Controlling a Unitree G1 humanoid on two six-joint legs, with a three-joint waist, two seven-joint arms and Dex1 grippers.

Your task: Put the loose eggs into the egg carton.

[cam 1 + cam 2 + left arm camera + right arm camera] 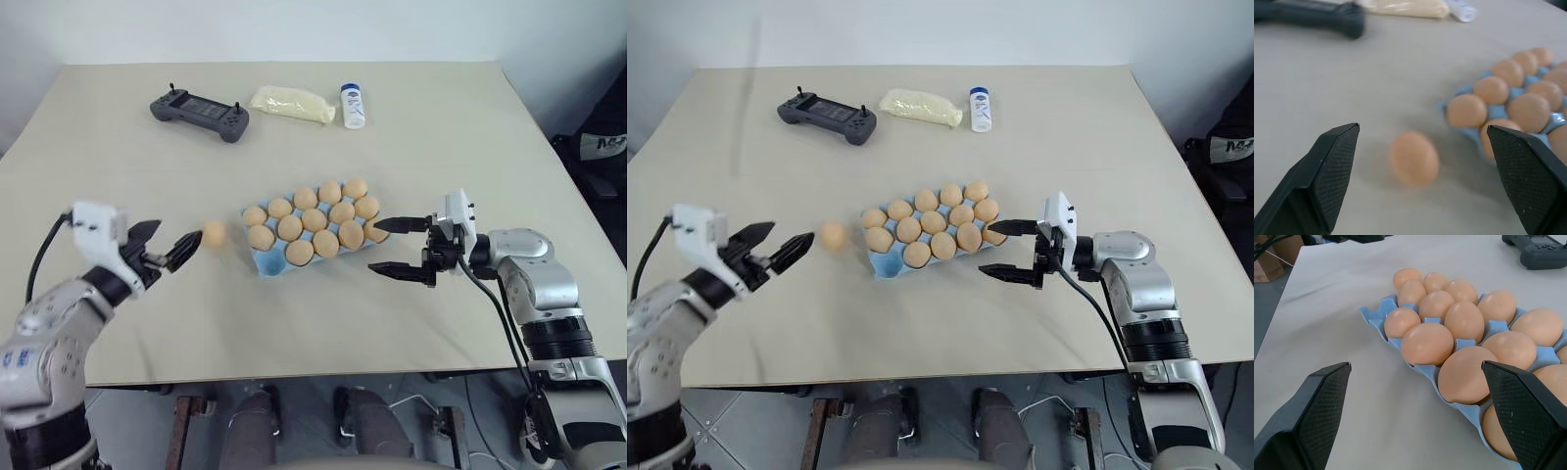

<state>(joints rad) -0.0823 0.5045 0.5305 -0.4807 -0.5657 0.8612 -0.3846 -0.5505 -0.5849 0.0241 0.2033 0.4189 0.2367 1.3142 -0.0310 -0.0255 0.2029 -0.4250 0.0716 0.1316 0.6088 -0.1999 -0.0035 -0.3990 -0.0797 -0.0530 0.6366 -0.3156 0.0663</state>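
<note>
The light blue egg carton point(273, 262) lies at the table's middle with tan eggs in nearly all its cups; its near-left corner cup shows bare blue. One loose egg point(214, 233) rests on the table just left of the carton and looks blurred. My left gripper point(180, 233) is open, low over the table, pointing at that egg point(1414, 157), which sits just ahead of the fingertips and apart from them. My right gripper point(375, 246) is open at the carton's right end, pointing left along the carton point(1376, 313) and holding nothing.
At the far side of the table lie a dark grey game controller point(199, 113), a pale yellow packet point(292, 104) and a small white bottle with a blue label point(353, 105). The table's front edge runs close under both arms.
</note>
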